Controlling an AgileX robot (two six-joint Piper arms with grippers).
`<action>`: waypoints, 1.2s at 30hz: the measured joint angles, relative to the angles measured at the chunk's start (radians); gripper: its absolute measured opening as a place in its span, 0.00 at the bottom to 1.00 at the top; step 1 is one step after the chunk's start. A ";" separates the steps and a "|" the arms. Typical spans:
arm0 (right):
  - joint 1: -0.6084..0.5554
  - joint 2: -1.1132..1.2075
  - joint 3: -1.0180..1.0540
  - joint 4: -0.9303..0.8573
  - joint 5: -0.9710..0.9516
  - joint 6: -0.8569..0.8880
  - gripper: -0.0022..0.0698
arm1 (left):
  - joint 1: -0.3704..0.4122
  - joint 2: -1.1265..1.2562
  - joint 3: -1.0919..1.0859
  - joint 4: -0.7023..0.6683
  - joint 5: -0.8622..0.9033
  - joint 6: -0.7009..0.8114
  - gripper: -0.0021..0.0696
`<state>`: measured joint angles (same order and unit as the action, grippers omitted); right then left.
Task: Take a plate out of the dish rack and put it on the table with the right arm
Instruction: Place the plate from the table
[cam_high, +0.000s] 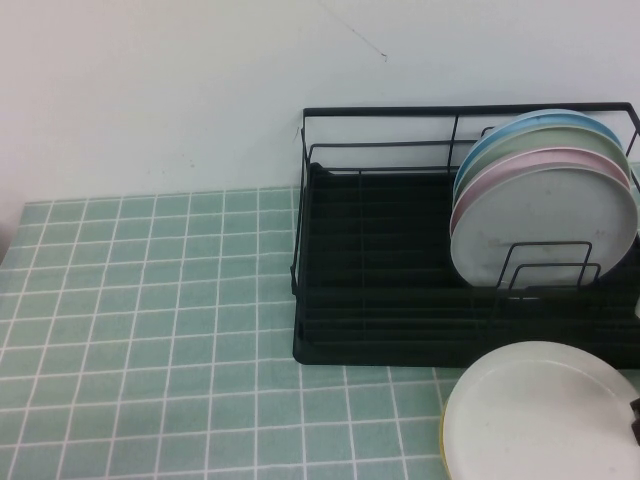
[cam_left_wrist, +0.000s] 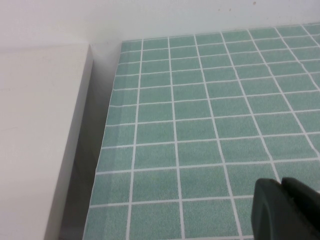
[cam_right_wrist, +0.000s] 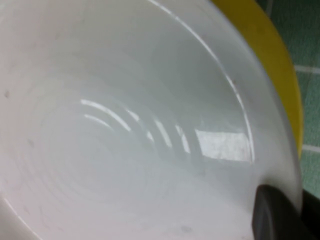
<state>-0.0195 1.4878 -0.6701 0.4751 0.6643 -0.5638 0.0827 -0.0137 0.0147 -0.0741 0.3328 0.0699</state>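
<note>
Hanging over bare table near its left edge, the left gripper has jaws together. Rack sits far right. Plate lies on a yellow plate, front right, beside the right gripper; its jaws I cannot tell.

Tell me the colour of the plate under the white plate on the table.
Yellow; the right wrist view shows it best.

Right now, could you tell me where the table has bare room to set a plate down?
Bare table spans everything left of the dish rack, to the wall. The front right is crowded: the plate on a yellow plate, right claw beside it. Left claw hovers over bare tiles.
</note>
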 joint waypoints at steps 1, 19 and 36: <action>0.000 0.002 0.000 0.000 -0.003 0.000 0.04 | 0.000 0.000 0.000 0.000 0.000 0.000 0.02; 0.000 0.005 0.000 0.005 -0.049 0.000 0.12 | 0.000 0.000 0.000 0.000 0.000 0.000 0.02; 0.000 -0.010 -0.061 -0.182 0.126 0.204 0.39 | 0.000 0.000 0.000 0.000 0.000 0.000 0.02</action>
<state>-0.0195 1.4783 -0.7313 0.2926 0.7901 -0.3599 0.0827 -0.0137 0.0147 -0.0741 0.3328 0.0699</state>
